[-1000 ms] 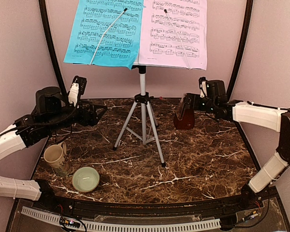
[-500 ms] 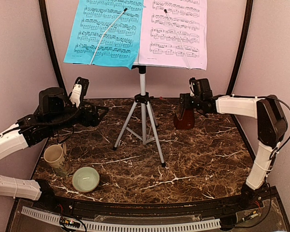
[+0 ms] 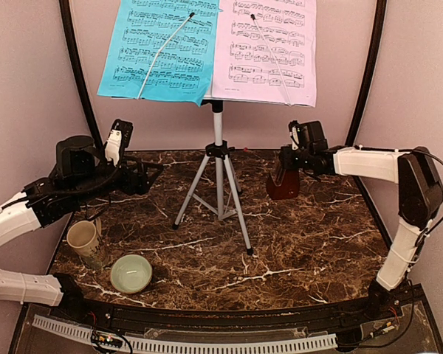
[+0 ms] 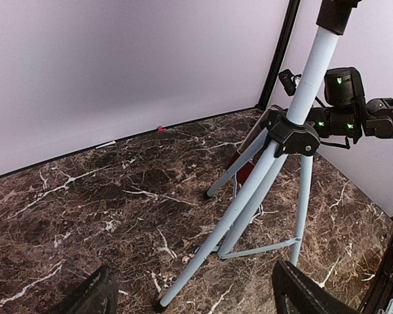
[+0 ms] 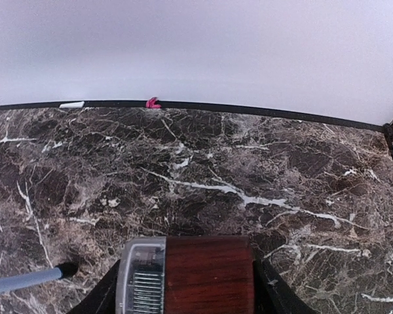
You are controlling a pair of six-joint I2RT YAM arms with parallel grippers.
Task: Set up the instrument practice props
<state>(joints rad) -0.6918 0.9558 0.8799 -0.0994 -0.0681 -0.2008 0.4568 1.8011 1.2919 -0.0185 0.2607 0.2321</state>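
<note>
The silver tripod music stand stands at the middle back of the marble table. A blue page and a pink page rest side by side on its desk. The dark-red metronome stands to the right of the tripod. My right gripper reaches it from the right. In the right wrist view the metronome fills the gap of the right gripper, with both fingers against its sides. My left gripper hovers left of the tripod. In the left wrist view that gripper is open, with a tripod leg ahead of it.
A beige mug and a pale green bowl sit at the front left. Black frame posts rise at both back corners. A small pink scrap lies at the back wall.
My right gripper moved left onto the metronome and its fingers closed in against its sides. The left arm barely shifted.
</note>
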